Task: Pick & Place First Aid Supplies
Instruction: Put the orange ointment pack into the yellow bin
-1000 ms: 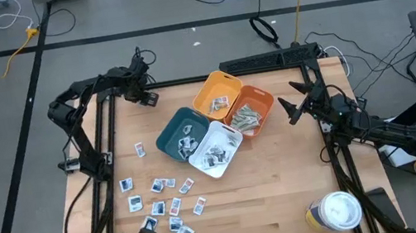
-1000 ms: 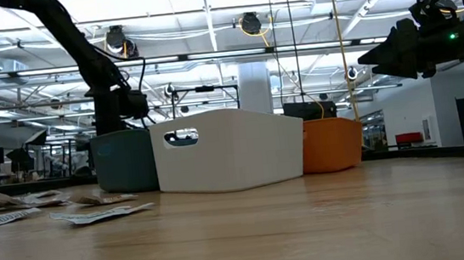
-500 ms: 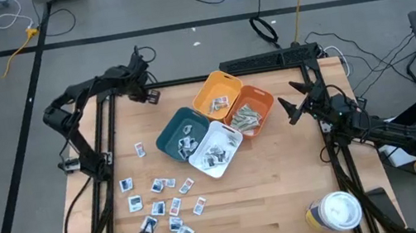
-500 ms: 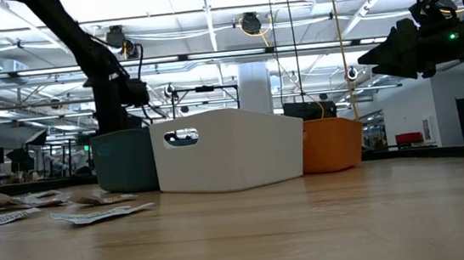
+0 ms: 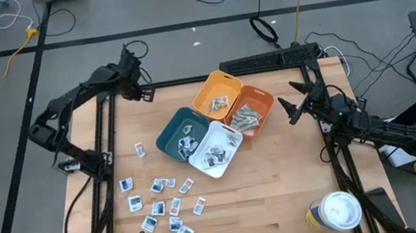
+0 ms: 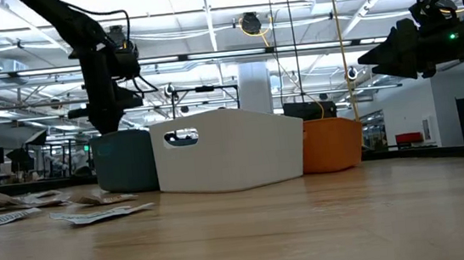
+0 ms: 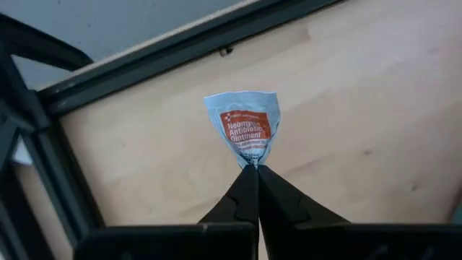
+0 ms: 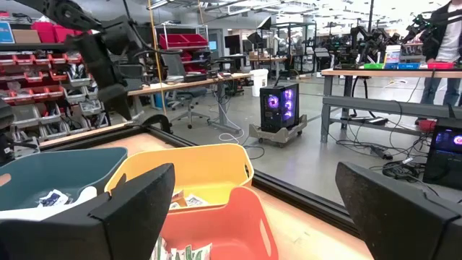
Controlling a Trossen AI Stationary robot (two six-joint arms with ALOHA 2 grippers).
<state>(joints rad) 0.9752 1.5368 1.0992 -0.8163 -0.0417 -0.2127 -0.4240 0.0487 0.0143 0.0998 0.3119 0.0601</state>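
Far-left corner of the pale wooden table [image 5: 285,179]: the left gripper [image 7: 250,167] has snapped shut within the last second, its dark fingers pinched on the bottom edge of a small white ointment packet with an orange-red label [image 7: 243,130]. The packet stands up from the fingertips, clear of the wood beneath. In the high view the left arm has drawn back and up toward that corner since a second ago, and the packet [image 5: 145,95] cannot be made out at its tip. In the low view the same gripper [image 6: 104,118] hangs above and behind the teal bin.

Meaning: pick complete, carry comes next. Which bin takes this packet I cannot tell.

Near-left of the table: a scatter of small white square packets with blue or red marks [image 5: 164,207] lies flat and untouched, so much of the job is left.

Centre: four plastic bins clustered touching, each already holding some supplies: teal bin [image 5: 171,135], white bin [image 5: 228,148], yellow bin [image 5: 208,91], orange bin [image 5: 260,100].

Right side: the right gripper [image 5: 293,100] hovers just beside the orange bin, fingers spread wide, nothing in them. It has not moved.

Near-right corner: round white-lidded tub [image 5: 339,211].
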